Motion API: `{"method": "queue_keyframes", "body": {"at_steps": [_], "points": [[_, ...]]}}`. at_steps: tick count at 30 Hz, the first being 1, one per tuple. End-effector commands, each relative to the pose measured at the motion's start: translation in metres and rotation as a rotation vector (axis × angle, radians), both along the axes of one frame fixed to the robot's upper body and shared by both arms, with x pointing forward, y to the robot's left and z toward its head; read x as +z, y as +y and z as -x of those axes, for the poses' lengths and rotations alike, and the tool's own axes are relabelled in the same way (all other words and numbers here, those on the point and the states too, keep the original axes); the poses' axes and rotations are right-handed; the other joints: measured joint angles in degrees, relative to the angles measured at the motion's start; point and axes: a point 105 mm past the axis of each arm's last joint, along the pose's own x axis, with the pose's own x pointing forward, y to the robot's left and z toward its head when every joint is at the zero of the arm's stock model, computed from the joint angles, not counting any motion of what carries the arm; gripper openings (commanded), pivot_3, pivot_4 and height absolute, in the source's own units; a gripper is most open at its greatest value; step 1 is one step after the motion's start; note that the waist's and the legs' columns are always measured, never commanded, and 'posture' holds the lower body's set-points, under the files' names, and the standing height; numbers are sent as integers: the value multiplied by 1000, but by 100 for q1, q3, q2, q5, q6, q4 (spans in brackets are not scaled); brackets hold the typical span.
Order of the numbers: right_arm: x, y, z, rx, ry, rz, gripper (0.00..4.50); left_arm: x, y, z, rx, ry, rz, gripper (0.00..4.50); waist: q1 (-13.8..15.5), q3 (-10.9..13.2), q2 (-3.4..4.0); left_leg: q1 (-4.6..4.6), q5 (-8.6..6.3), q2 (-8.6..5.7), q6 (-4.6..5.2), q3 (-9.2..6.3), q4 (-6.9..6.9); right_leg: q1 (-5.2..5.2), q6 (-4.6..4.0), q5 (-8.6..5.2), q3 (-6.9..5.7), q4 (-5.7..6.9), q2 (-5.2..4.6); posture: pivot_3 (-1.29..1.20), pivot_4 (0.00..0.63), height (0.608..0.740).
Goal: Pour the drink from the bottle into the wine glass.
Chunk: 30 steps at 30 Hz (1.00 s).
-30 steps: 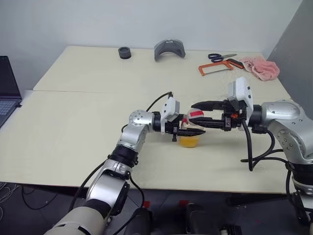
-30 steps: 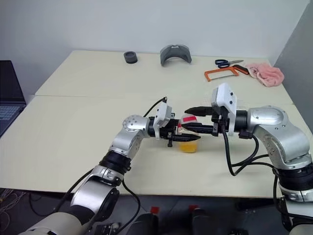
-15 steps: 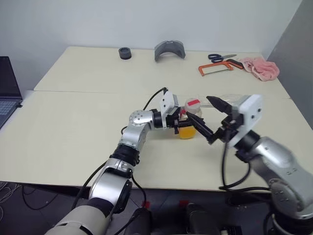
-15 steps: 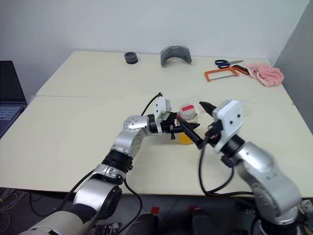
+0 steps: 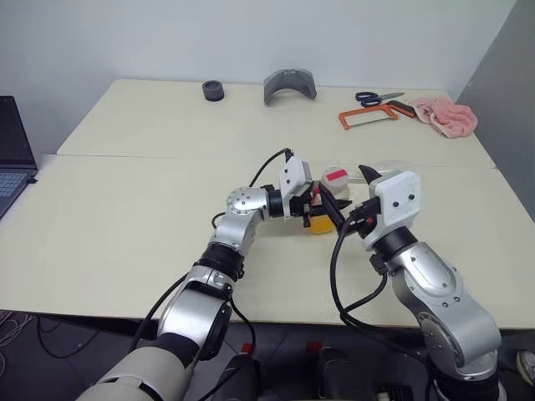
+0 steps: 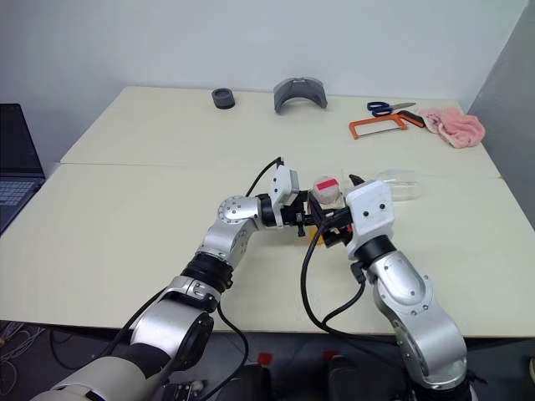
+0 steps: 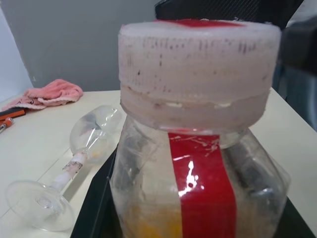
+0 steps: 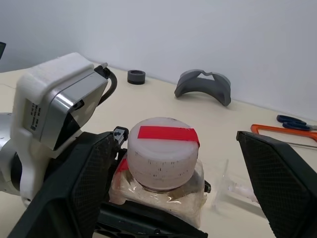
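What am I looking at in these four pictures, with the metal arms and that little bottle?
It is a two-armed robot working at a pale table. The two wide pictures come from cameras in its head, looking down over its arms. The two close ones come from cameras on its wrists, looking along the black fingers.

The left gripper is shut on a small clear plastic bottle with a whitish cap and red stripe, holding orange drink. The right gripper stands open on either side of the cap, not touching it.

A clear stemmed wine glass lies on its side just beyond. At the far edge lie a pink cloth, an orange hacksaw, blue scissors, a grey curved part and a black ring.
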Motion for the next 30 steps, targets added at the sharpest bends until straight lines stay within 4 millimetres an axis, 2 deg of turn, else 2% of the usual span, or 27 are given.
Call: {"method": "queue_keyframes", "body": {"at_steps": [1,3,8,14,16,19,21,23,25,27,30], "points": [[8,4,3,35,-34,-15,4040,19,-4,1,-11,-71,29,1688,0,0,0,0,0,0,0,0,0,0,0,0,0,0,0,0,150,740],[7,5,2,42,-28,-19,3640,19,-4,1,-11,-71,29,1688,0,0,0,0,0,0,0,0,0,0,0,0,-1,0,0,0,150,740],[9,8,1,70,-38,-23,1896,17,-2,2,-15,-70,23,1688,-1,0,0,0,0,0,1,0,0,0,0,0,0,0,0,0,150,740],[11,16,5,156,-67,-10,1842,14,-1,7,-49,-58,5,1688,-2,0,0,0,0,0,1,0,0,0,0,0,-1,0,0,0,150,740],[13,25,10,278,-90,30,1842,14,1,10,-79,-40,0,1688,-4,0,0,0,0,0,1,2,0,0,0,0,-1,0,0,0,150,740],[11,31,15,521,-118,212,1841,12,8,17,-167,-6,-44,1682,-18,1,1,1,-1,-2,1,9,1,0,0,0,1,0,1,0,150,740],[9,27,16,663,-104,347,1841,12,14,21,-212,6,-82,1677,-20,1,1,5,-1,-2,2,15,0,4,0,0,-2,-3,7,0,150,740],[3,18,18,826,-14,478,1842,12,20,22,-242,9,-122,1674,-18,2,3,6,-1,0,2,15,-1,6,0,0,-5,-4,10,0,150,740],[7,7,17,906,84,468,1843,16,22,21,-246,0,-130,1674,-12,3,2,4,-2,0,3,13,-2,8,-1,0,-8,-9,9,0,150,740],[10,6,18,944,147,411,1844,19,23,20,-233,-11,-118,1673,-6,3,1,2,-2,0,3,11,-1,8,-1,1,-8,-11,8,0,150,740],[10,5,14,914,160,375,1846,19,24,21,-213,-9,-96,1671,2,3,2,0,-2,5,3,7,-1,6,-2,1,-7,-10,4,0,150,740]]}}
